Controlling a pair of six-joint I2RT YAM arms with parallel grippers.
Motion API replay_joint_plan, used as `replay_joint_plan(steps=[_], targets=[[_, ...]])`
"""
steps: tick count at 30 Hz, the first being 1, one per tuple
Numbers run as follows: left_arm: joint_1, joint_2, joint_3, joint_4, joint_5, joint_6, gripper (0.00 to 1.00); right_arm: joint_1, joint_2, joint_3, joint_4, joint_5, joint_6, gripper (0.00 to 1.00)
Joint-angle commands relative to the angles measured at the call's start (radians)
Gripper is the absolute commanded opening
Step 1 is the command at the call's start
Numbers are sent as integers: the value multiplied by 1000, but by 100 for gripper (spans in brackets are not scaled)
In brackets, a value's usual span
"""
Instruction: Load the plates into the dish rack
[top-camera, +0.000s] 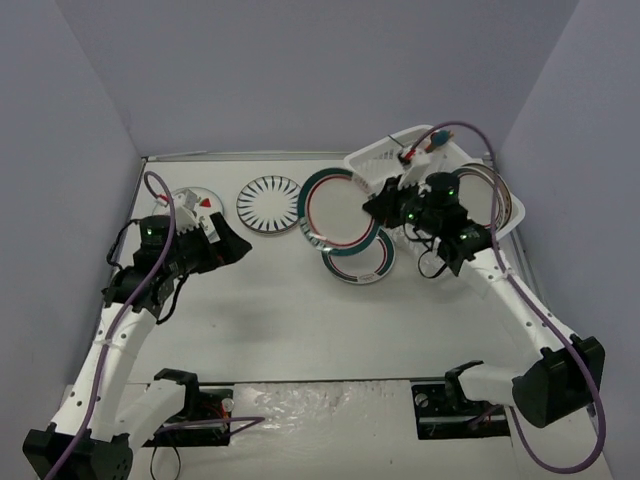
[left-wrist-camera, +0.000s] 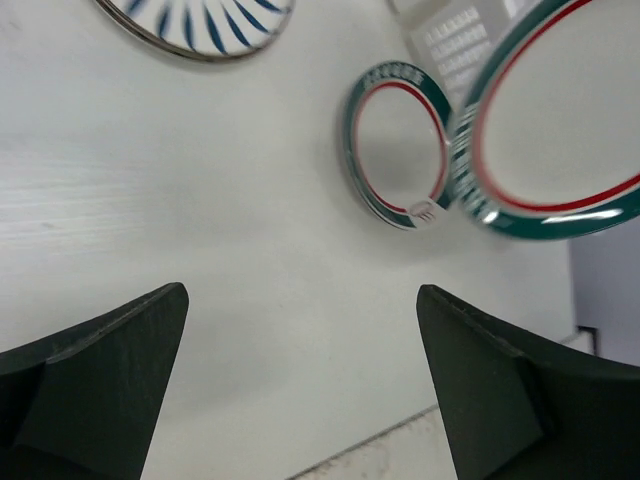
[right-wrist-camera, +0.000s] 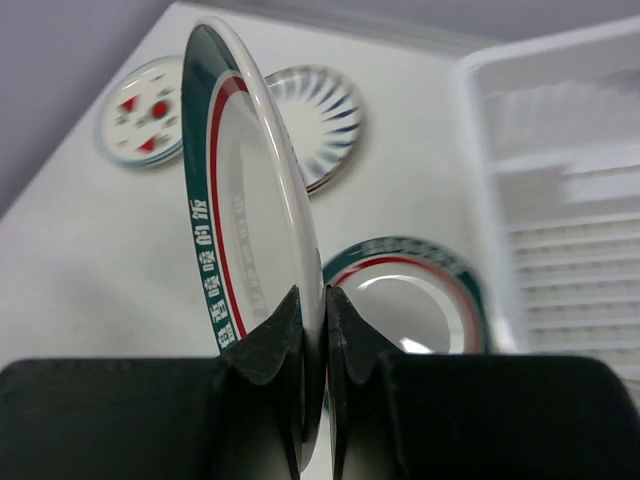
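The right arm (top-camera: 520, 300) stretches to the dish rack (top-camera: 385, 152); the left arm (top-camera: 125, 320) bends well left of it. Five plates: an upright plate (top-camera: 497, 195) inside the rack; a green-rimmed plate (right-wrist-camera: 235, 200), white rim characters unreadable, tilted just left of it, pinched by the right gripper (right-wrist-camera: 312, 305); further left lie its twin (top-camera: 365, 265), a striped plate (top-camera: 270, 205), a strawberry plate (top-camera: 195, 203). The left gripper (left-wrist-camera: 300, 350) is spread, empty.

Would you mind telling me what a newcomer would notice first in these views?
Most striking is the green-and-red rimmed plate pinched by its rim in the right gripper, raised over the table beside the dish rack at back right. A matching plate lies flat, partly beneath it. At left, the left gripper hangs open, holding nothing, near the strawberry plate.
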Motion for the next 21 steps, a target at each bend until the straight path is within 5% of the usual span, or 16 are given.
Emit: replay_joint_plan(steps=[1, 9, 21], targets=[[5, -5, 76, -121, -242, 200, 97, -146, -91, 129, -55, 203, -319, 0], [9, 16, -3, -70, -322, 247, 97, -372, 16, 172, -59, 258, -688, 0], [10, 58, -70, -26, -395, 276, 97, -411, 164, 57, 144, 374, -886, 0]])
